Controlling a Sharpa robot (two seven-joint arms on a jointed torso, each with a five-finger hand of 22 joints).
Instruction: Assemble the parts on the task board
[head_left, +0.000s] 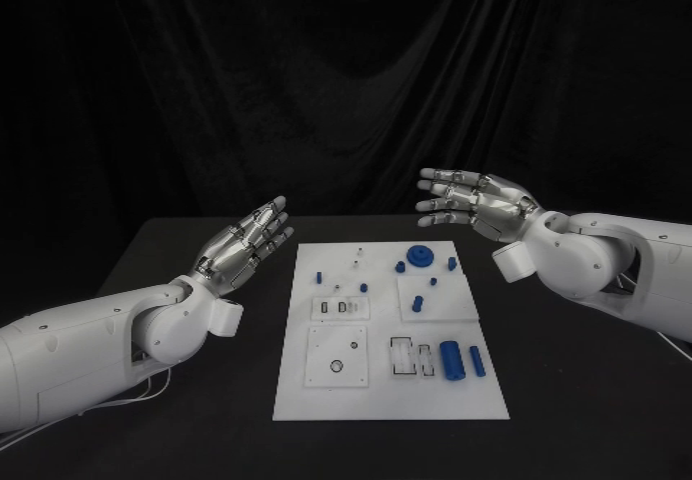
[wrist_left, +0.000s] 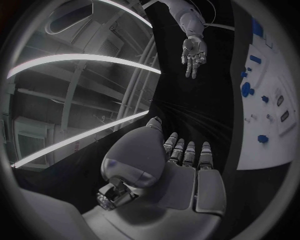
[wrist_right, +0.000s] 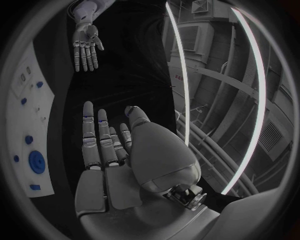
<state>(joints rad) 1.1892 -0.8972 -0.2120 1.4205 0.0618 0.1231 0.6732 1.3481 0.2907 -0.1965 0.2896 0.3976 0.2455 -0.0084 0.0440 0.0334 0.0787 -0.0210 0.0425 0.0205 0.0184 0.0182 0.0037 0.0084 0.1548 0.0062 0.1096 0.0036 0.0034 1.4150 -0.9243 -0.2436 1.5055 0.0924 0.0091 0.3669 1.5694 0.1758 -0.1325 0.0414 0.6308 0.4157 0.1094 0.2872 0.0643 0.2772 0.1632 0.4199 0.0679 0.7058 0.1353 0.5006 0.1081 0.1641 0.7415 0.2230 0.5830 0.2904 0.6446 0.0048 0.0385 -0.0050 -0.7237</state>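
- Silver left hand (head_left: 248, 243) raised left of the task board (head_left: 387, 345), fingers straight and apart, holding nothing.
- Right hand (head_left: 473, 203) hovers beyond the board's far right corner, fingers spread, empty.
- Blue parts (head_left: 418, 258) lie on the board, on the black table (head_left: 577, 380).

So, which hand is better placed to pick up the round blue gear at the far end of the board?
Probably the right hand. It hovers open just beyond the far right corner of the task board, nearer the blue gear. The left hand, also open, hangs off the board's left edge, farther from the gear.
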